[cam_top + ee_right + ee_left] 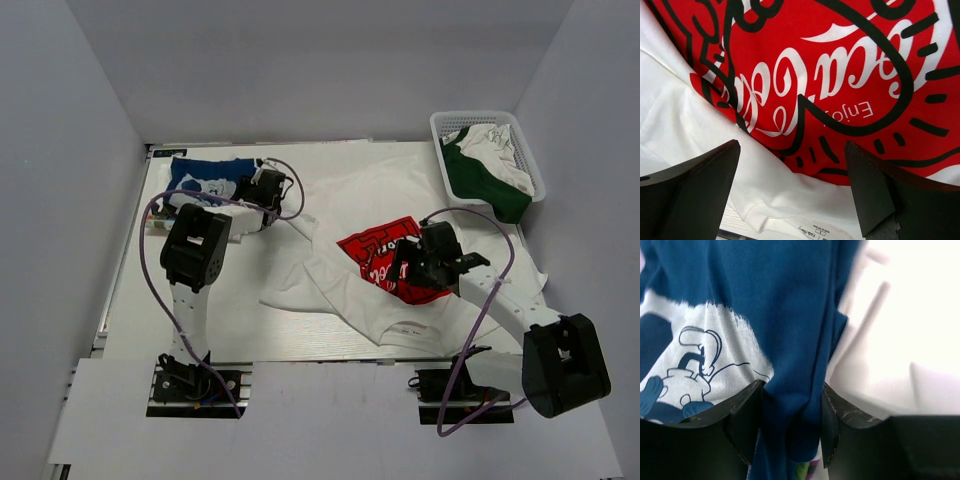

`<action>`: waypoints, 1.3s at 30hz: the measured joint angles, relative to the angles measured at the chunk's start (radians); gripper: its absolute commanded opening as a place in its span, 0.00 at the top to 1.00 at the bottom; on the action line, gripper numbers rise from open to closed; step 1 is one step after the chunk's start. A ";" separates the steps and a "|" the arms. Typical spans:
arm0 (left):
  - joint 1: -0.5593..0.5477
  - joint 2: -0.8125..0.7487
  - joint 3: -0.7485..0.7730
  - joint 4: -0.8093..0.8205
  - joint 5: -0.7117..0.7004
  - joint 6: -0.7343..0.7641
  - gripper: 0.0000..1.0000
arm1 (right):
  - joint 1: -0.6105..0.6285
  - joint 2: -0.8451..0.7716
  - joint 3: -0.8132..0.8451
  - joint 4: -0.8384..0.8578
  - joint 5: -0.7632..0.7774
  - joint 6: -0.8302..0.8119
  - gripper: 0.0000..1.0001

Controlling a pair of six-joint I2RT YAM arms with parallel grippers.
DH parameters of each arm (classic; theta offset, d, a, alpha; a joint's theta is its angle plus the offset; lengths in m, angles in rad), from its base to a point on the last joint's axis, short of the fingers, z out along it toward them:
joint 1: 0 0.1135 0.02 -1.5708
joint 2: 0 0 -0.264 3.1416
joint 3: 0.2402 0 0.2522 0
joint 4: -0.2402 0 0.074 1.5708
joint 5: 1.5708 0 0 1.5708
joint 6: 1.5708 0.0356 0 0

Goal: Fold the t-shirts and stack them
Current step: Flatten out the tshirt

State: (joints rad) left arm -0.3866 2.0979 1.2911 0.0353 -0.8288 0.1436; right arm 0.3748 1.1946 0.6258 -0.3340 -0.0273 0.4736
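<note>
The white t-shirt (360, 200) with the red Coca-Cola panel (385, 258) lies crumpled across the middle of the table. My right gripper (408, 268) hovers open just over the red panel (840, 65); nothing is between its fingers (705, 180). The blue t-shirt (205, 180) with white cartoon print lies at the back left. My left gripper (268, 190) is at its right edge, shut on a fold of the blue cloth (790, 405), with the cartoon print (695, 370) to the left.
A white basket (487, 122) at the back right holds a green and a white garment. The white shirt's neck label (812, 231) lies near the table's front edge. Grey walls enclose the table on three sides.
</note>
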 measured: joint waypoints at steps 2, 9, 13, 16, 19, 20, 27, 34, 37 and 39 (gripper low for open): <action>0.027 0.050 0.060 0.045 0.005 0.019 0.45 | -0.010 0.010 0.009 -0.002 0.003 0.000 0.10; 0.100 0.178 0.219 0.146 0.066 0.094 0.45 | -0.034 0.047 0.048 -0.002 0.009 -0.003 0.10; 0.130 0.240 0.310 0.169 0.106 0.138 0.42 | -0.051 0.097 0.085 -0.002 0.010 -0.006 0.10; 0.137 0.241 0.322 0.168 0.135 0.145 0.26 | -0.058 0.134 0.106 0.000 0.005 -0.007 0.10; 0.136 0.194 0.285 0.141 0.170 0.107 0.11 | -0.063 0.161 0.118 0.002 -0.020 -0.012 0.10; 0.136 0.168 0.271 0.119 0.181 0.080 0.08 | -0.064 0.164 0.118 0.002 -0.031 -0.013 0.10; 0.131 -0.253 0.074 -0.041 0.190 -0.205 0.00 | -0.066 0.095 0.115 0.001 -0.024 -0.015 0.10; 0.154 -0.737 -0.241 -0.193 0.223 -0.610 0.00 | -0.066 -0.031 0.112 0.003 0.003 -0.034 0.10; 0.191 -0.749 -0.352 -0.265 0.280 -0.703 0.00 | -0.066 -0.074 0.095 0.005 0.006 -0.043 0.10; 0.233 -0.702 -0.400 -0.304 0.328 -0.740 0.00 | -0.066 -0.090 0.086 0.005 0.006 -0.049 0.10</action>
State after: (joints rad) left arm -0.1539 1.3956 0.8909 -0.2687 -0.5011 -0.5964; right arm 0.3084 1.1042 0.7116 -0.3286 -0.0216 0.4248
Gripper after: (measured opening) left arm 0.997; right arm 0.904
